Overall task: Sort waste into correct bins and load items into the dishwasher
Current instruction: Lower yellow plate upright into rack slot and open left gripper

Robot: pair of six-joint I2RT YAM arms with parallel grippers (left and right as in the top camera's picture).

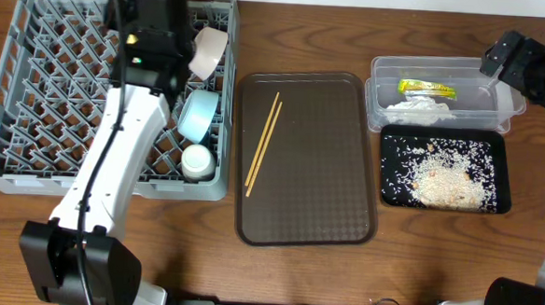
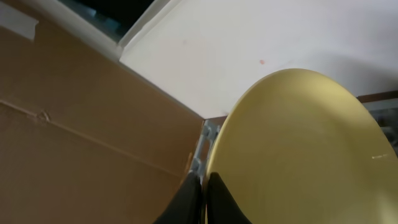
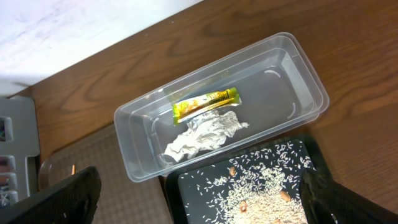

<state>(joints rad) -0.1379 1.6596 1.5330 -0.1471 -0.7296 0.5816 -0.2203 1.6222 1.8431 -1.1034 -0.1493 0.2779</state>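
My left gripper (image 1: 153, 20) is over the back of the grey dish rack (image 1: 33, 84). In the left wrist view it (image 2: 203, 186) is shut on the rim of the yellow plate (image 2: 298, 149), which the arm hides from overhead. The pinkish-white bowl (image 1: 209, 51), light blue bowl (image 1: 198, 114) and white cup (image 1: 197, 161) stand in the rack's right side. The chopsticks (image 1: 264, 143) lie on the brown tray. The clear tub (image 1: 499, 108) holds the yellow-green wrapper (image 1: 426, 88) (image 3: 205, 104) and crumpled paper (image 1: 420, 108) (image 3: 202, 137). The black tray (image 1: 392, 191) (image 3: 186, 193) holds rice (image 1: 444, 175) (image 3: 261, 199). My right gripper (image 1: 505, 57) (image 3: 202, 186) is open and empty above them.
The brown serving tray (image 1: 318, 174) lies in the middle of the wooden table, between the rack and the two bins. A wall and a brown panel show behind the rack in the left wrist view.
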